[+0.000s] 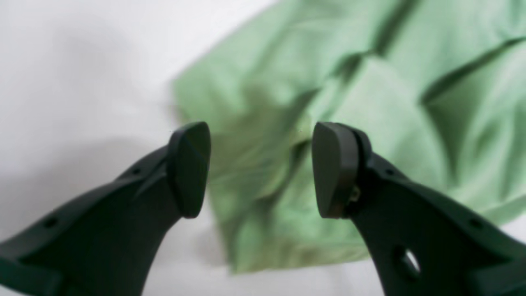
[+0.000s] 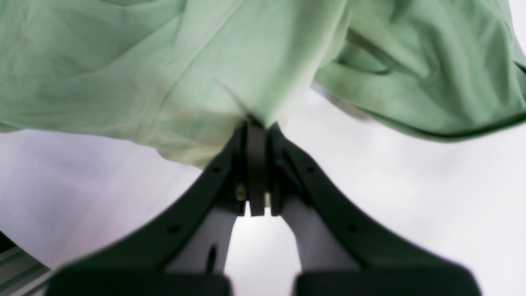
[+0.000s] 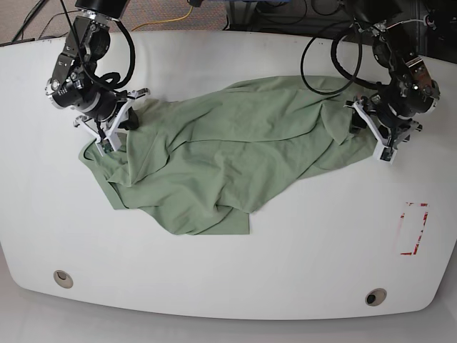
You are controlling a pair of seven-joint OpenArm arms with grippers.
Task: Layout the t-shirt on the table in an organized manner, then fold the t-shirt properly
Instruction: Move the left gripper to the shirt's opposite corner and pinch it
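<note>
We see right gripper (image 2: 259, 131) clenched on sage-green t-shirt (image 2: 230, 65); left gripper (image 1: 261, 170) released above it (fabric rumpled). Red tape outline (image 3: 414, 229) lies apart.

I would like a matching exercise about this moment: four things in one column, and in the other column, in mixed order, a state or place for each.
1. left gripper
2. right gripper
3. t-shirt
4. red tape outline

A. pinching cloth
B. marked on the white tabletop
C. fingers apart, above cloth
D. wrinkled and unfolded, pale green

Pairs: 1-C, 2-A, 3-D, 4-B
</note>
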